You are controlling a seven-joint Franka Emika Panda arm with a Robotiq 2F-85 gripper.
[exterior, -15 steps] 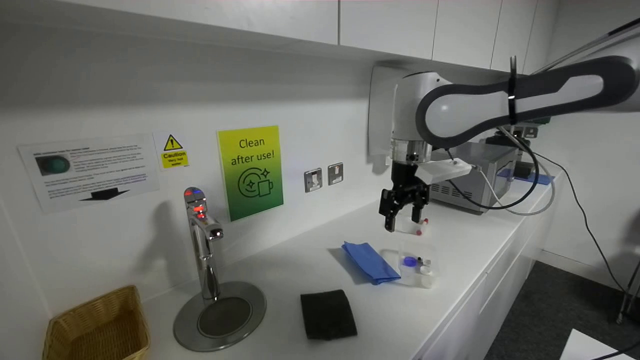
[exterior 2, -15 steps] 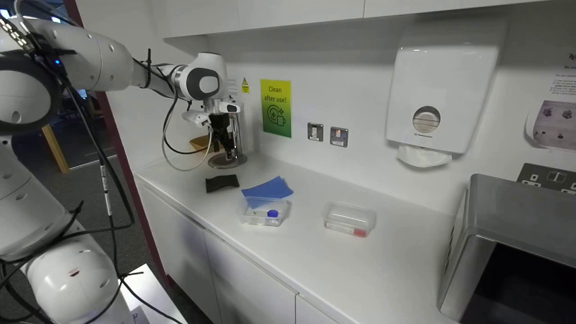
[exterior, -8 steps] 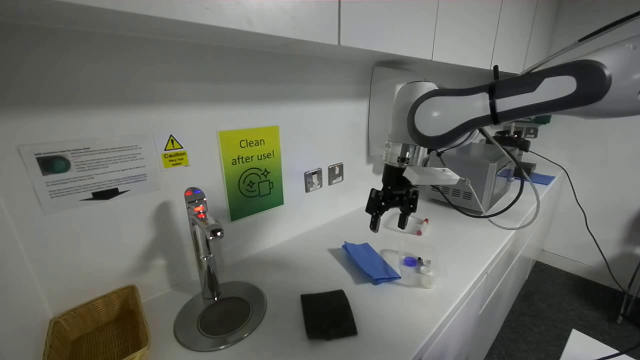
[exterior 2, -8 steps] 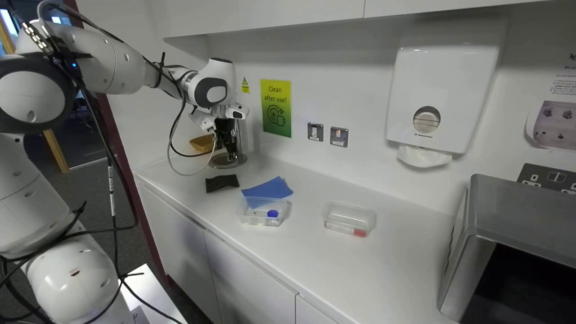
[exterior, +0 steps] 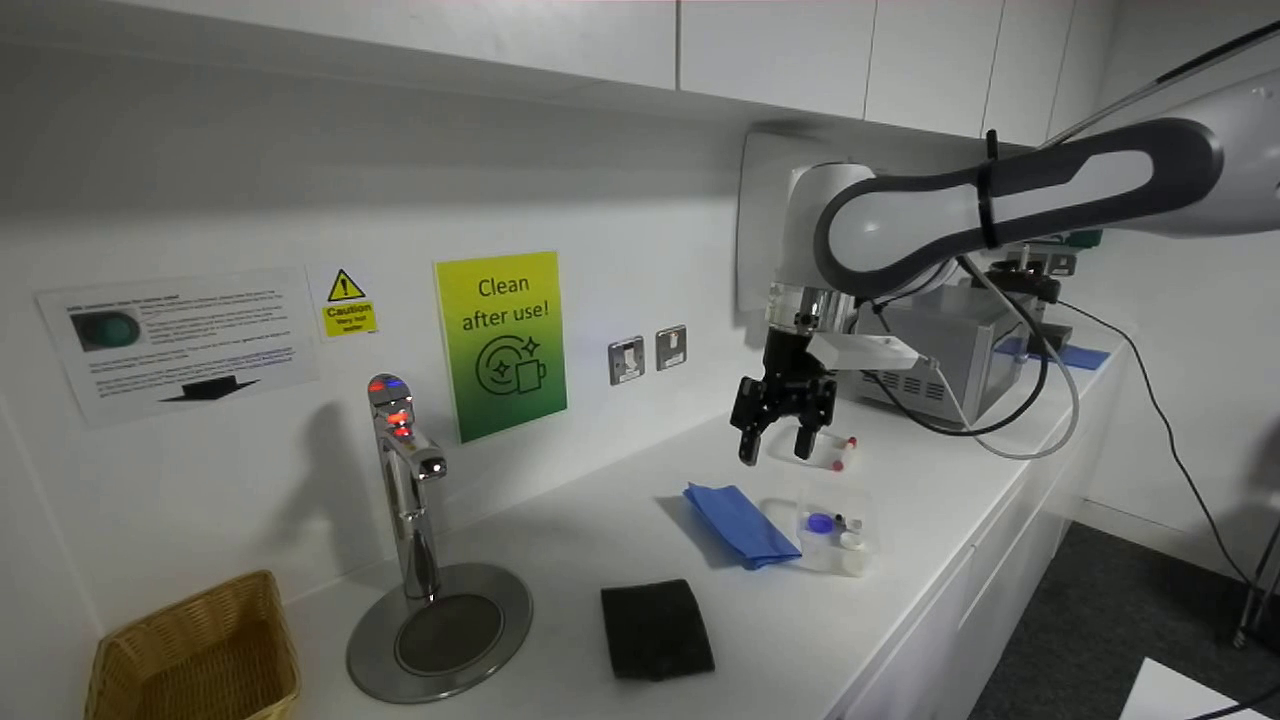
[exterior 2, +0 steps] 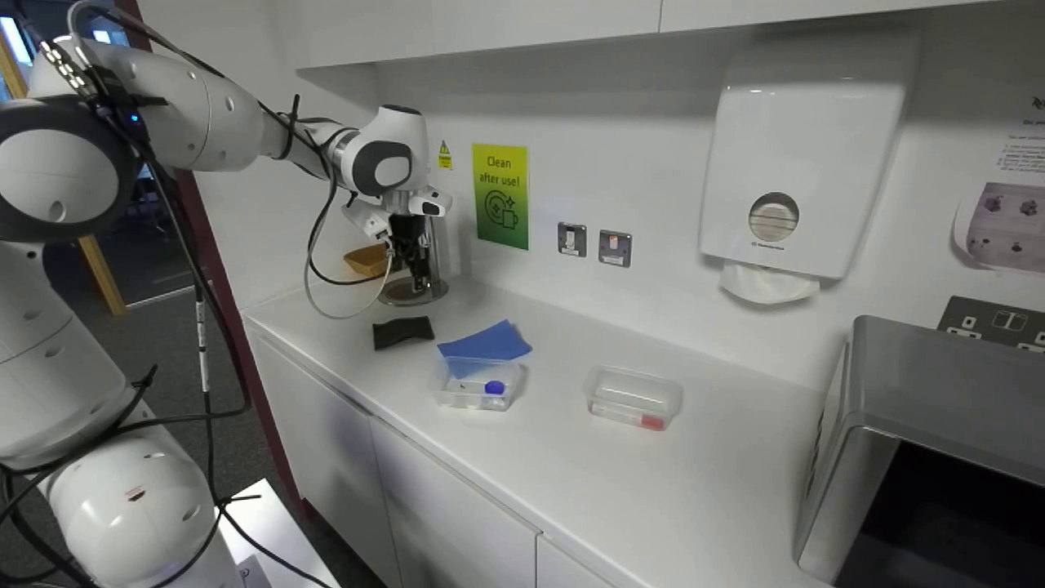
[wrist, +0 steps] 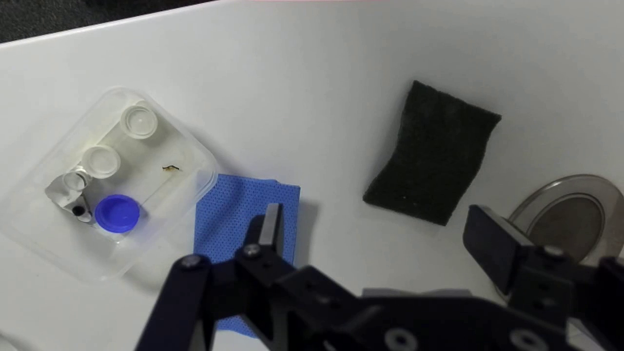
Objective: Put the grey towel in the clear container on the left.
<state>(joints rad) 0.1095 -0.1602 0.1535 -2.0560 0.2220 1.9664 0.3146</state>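
In an exterior view, the arm (exterior: pixel 905 225) extended from the right edge with its forearm nearly level and its wrist bent downward, so that the gripper (exterior: pixel 776 452) hung fingers-down above the counter (exterior: pixel 560 560). Arm and gripper had shifted leftward since one second earlier; compared with half a second earlier, no displacement could be discerned. The jaws stood spread, a plain gap separating their tips. The grey towel (exterior: pixel 657 630) lay on the counter, well apart from the gripper, near the round drain plate (exterior: pixel 450 635) beneath the tap (exterior: pixel 405 500).

In an exterior view that included the paper dispenser (exterior 2: pixel 808 147), the arm entered from the upper left. Its wrist sat lower and farther right than one second earlier, whereas the grey towel had kept its place. The jaw opening could not be judged from this angle. The left clear container (exterior 2: pixel 461 398), with a blue cap (exterior 2: pixel 495 388) inside, stood just beside the blue cloth (exterior 2: pixel 490 339).

In the wrist view, the fingers (wrist: pixel 272 226) stood wide apart, with counter visible between them. One overlapped the blue cloth in the line of sight; the grey towel appeared above the gap.
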